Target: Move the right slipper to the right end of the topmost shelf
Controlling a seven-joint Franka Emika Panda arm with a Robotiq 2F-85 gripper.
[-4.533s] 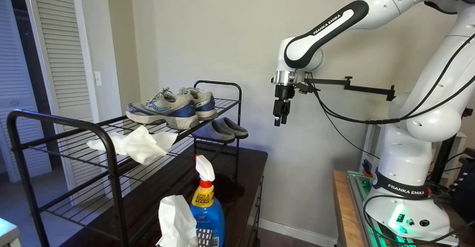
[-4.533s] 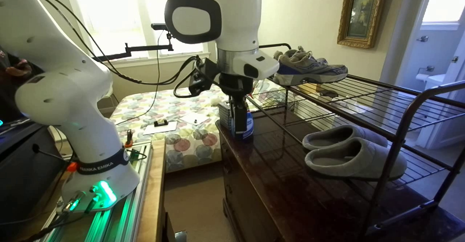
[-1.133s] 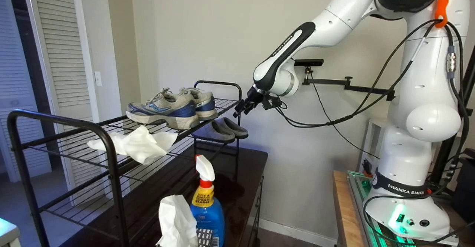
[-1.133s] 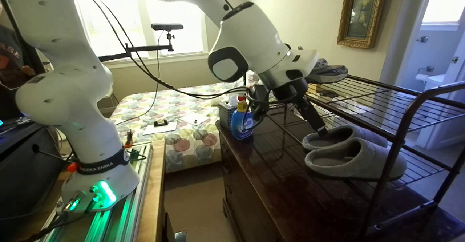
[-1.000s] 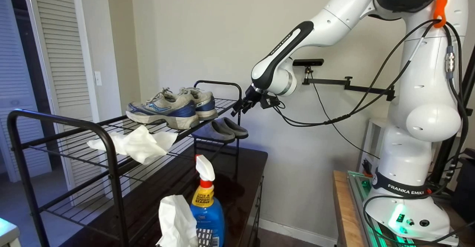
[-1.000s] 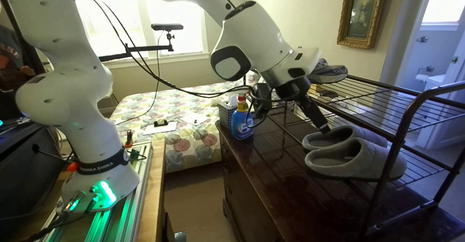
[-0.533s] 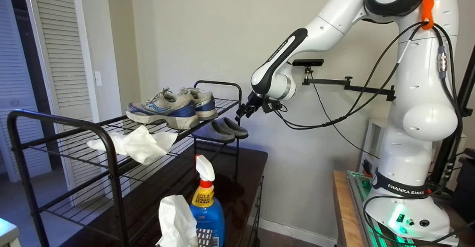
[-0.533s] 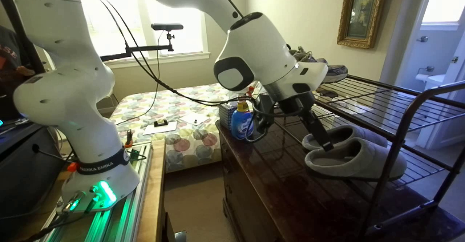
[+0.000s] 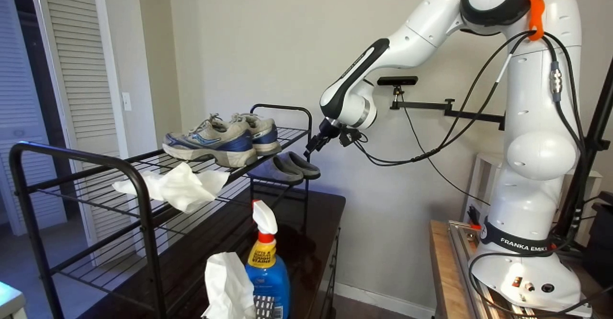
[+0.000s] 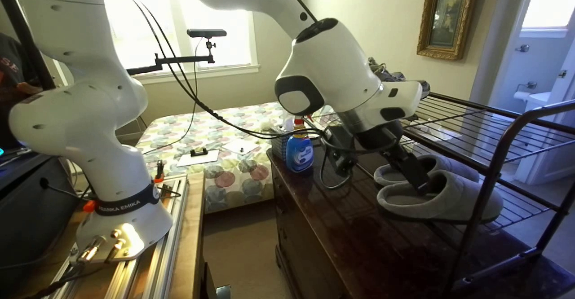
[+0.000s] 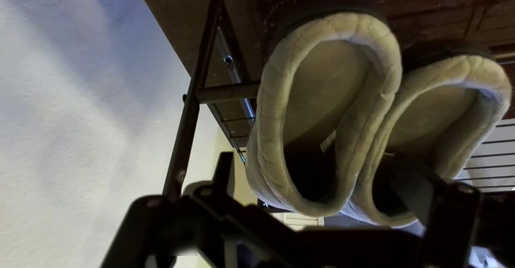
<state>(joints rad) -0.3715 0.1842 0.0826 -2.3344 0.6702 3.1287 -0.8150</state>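
Observation:
Two grey slippers lie side by side on the rack's lower tier. The right slipper, nearer the wall-side end rail, shows in both exterior views (image 9: 306,168) (image 10: 467,200) and in the wrist view (image 11: 273,119). My gripper (image 9: 310,152) (image 10: 420,186) (image 11: 312,167) tilts down at the slippers' heel openings, wide open and holding nothing. In the wrist view one finger (image 11: 223,171) stands on the right slipper's wall side; the other crosses the second slipper's opening (image 11: 426,103). I cannot tell whether it touches. The topmost shelf (image 10: 444,151) (image 9: 288,142) is above the slippers.
Grey-blue sneakers (image 9: 215,142) stand on the topmost shelf. The rack's end rail (image 10: 498,155) rises beside the slippers. A blue spray bottle (image 9: 268,276) (image 10: 300,153) and a tissue box (image 10: 279,142) stand on the dark dresser (image 10: 359,245). White tissue (image 9: 182,187) lies by the shelf.
My arm has swung from hanging straight down to tilted over the slippers. In the last second the gripper moved lower and onto the right slipper's opening. The base light turned from green to yellowish-white.

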